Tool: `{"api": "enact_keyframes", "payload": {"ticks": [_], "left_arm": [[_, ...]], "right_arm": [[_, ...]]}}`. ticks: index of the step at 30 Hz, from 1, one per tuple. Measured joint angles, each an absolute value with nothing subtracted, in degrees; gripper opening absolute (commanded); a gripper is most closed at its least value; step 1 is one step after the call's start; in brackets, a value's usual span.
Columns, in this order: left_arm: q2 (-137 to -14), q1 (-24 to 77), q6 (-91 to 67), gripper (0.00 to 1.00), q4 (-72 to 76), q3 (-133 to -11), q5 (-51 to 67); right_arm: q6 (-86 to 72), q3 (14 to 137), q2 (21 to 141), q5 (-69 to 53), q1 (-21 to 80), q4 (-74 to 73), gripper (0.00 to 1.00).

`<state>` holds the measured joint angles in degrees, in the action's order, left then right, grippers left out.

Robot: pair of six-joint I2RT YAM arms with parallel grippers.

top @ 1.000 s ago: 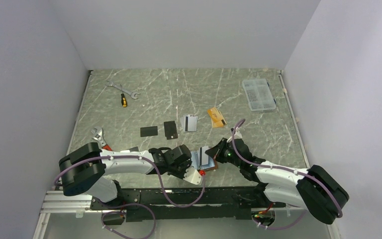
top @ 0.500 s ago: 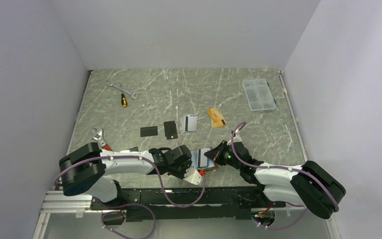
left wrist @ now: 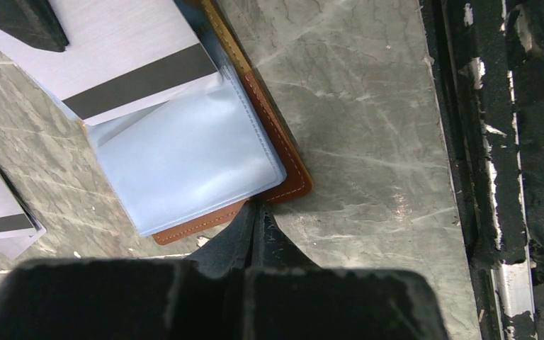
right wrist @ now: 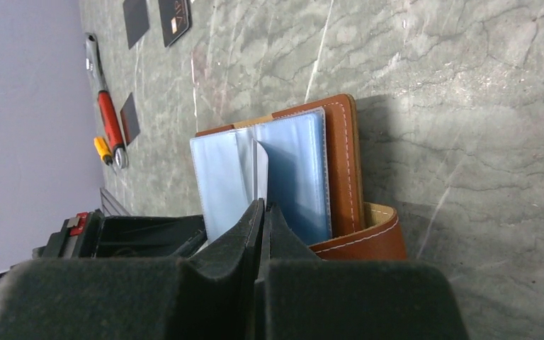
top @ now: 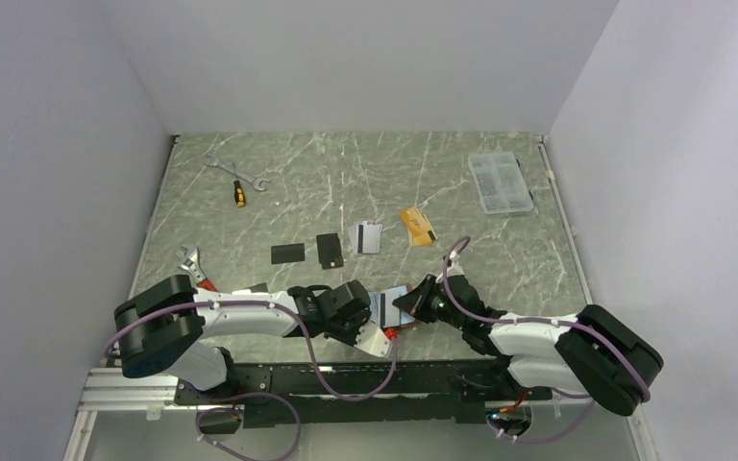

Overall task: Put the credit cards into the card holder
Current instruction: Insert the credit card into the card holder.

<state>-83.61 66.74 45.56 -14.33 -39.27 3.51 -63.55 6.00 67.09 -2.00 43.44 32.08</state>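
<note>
Pinches a silver card point(left wrist: 113, 57) in the right gripper point(right wrist: 262, 203), partly slid into the open card holder point(left wrist: 297, 180) at the table's point(top: 538, 269) near edge. Sets the closed left gripper point(left wrist: 255, 207) at its brown rim. Leaves other credit cards point(top: 368, 237) lying farther back, outside it.

Both arms low, bent inward (wrists nearly meeting); left gripper point(left wrist: 255, 214) & right gripper point(right wrist: 263, 211) pinched closed.

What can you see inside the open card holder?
The card holder holds light blue plastic sleeves; a silver-grey card overlaps one end. Anything beneath the sleeves or that card is covered.
</note>
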Motion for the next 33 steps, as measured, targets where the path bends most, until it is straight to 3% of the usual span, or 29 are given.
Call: {"api": "enact_keyframes", "payload": {"ticks": [21,33], "left_arm": [[-83.59,66.85,45.36,0.0,-14.26,-39.24,3.18],[-83.42,66.85,45.32,0.0,-13.96,-39.0,3.14]], "right_arm": [[-57.6,12.97,75.16,-10.33,40.95,29.21,0.0],[-55.09,13.02,69.32,-11.6,40.34,21.93,0.0]]}}
